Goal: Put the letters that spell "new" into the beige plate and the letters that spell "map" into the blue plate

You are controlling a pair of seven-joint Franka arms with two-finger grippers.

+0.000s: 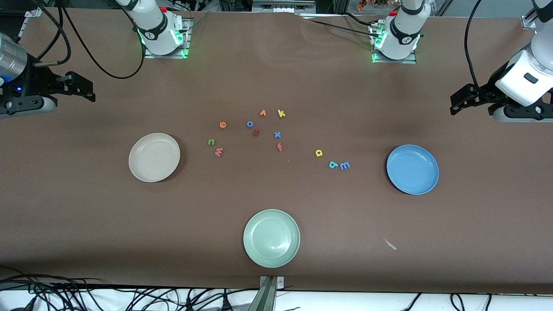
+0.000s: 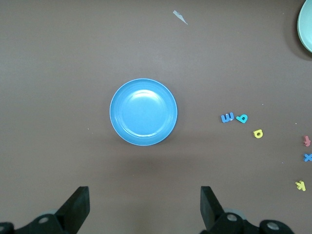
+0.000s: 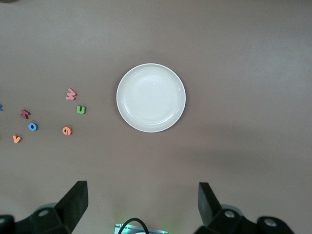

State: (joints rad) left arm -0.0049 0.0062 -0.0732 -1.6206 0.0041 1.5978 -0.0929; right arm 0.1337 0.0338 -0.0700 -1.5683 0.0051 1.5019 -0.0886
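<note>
Both arms waiting, tools spread wide, holding nothing: left tool (image 2: 144, 207) up over bench (image 1: 276, 73) at own end, right tool (image 3: 142, 204) likewise. Beige plate (image 1: 154, 157) bare; n (image 1: 211, 141), e (image 1: 223, 125), w (image 1: 219, 151) beside it. Blue plate (image 1: 412, 169) bare; m (image 1: 344, 165), a (image 1: 332, 164) close together, p (image 1: 319, 152) near.

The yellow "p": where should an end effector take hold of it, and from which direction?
Probably from straight above, fingers closing across the stem or bowl edges. The yellow "p" lies flat on the table, clear of the teal "a", so there is room around it. The open left end effector is the closer one.
</note>
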